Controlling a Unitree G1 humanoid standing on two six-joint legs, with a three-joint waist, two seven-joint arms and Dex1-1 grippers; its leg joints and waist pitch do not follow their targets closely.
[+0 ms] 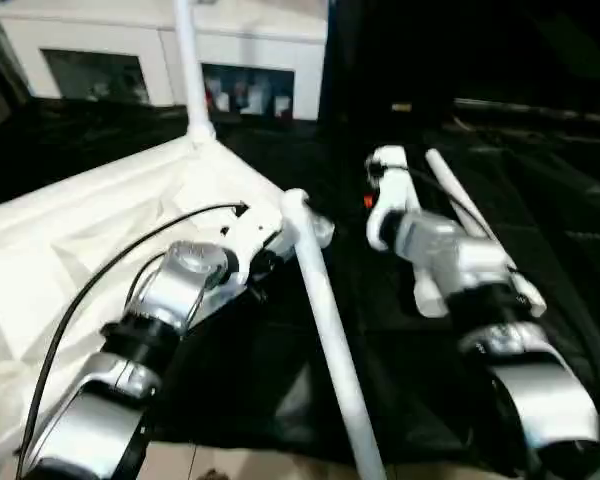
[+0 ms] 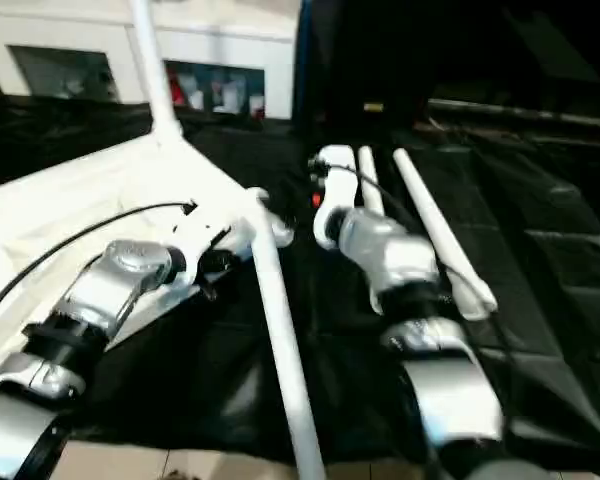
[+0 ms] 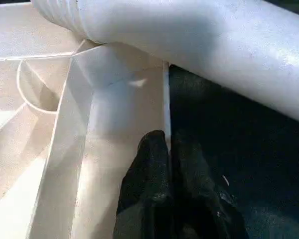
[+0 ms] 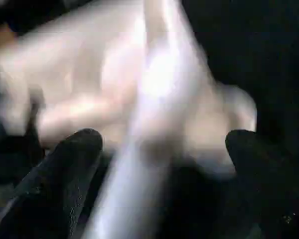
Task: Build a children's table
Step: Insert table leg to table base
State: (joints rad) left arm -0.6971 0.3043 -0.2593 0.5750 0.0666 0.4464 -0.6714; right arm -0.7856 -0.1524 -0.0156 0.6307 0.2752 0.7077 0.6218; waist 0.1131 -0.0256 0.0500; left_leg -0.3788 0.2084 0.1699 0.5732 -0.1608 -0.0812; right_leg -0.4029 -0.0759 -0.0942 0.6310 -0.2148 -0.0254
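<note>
The white tabletop [image 1: 90, 230] lies upside down on the left, ribbed side up. One white leg [image 1: 187, 60] stands upright in its far corner. A second leg [image 1: 325, 310] slants from the near corner [image 1: 295, 200] toward me; its threaded end [image 3: 60, 12] sits at the corner socket. My left gripper [image 3: 167, 142] is shut on the tabletop's thin rim [image 3: 165, 99] just below that leg. My right gripper [image 4: 164, 142] is open, its fingers [image 4: 82, 147] wide apart around a blurred white tube [image 4: 154, 99]. Two loose legs [image 2: 440, 230] lie on the right beside my right arm.
A black sheet [image 1: 550, 200] covers the work surface. A white cabinet [image 1: 160, 45] with glass-fronted compartments stands at the back. Pale floor [image 1: 230, 465] shows along the near edge. Black cables [image 1: 80, 300] run along my left forearm.
</note>
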